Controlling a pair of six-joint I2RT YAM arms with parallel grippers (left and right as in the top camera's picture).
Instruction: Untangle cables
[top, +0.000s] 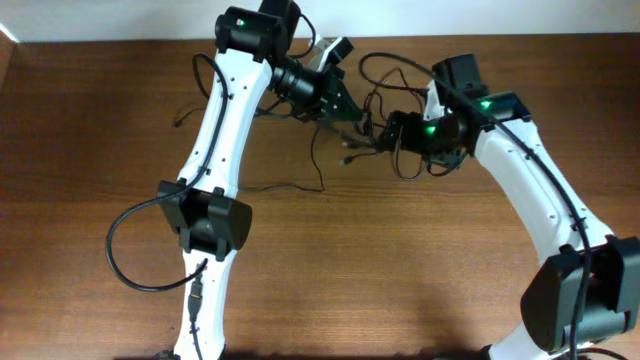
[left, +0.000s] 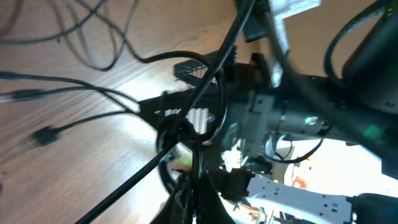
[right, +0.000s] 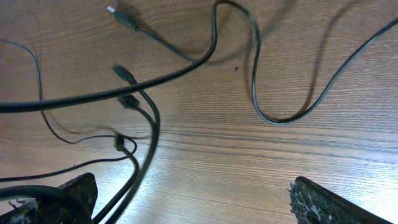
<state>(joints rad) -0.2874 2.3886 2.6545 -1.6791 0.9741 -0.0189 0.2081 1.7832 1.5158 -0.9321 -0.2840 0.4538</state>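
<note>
At top centre, the left claw (top: 349, 116) is clamped on the cables (right: 155, 81). The right claw (right: 186, 196) gapes wide over the tabletop (right: 249, 162).

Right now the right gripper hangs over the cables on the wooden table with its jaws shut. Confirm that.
One thing is wrong: the jaws are not shut. The right gripper hangs over the cables on the wooden table with its jaws wide open. The right wrist view shows its fingertips far apart at the lower corners.
</note>
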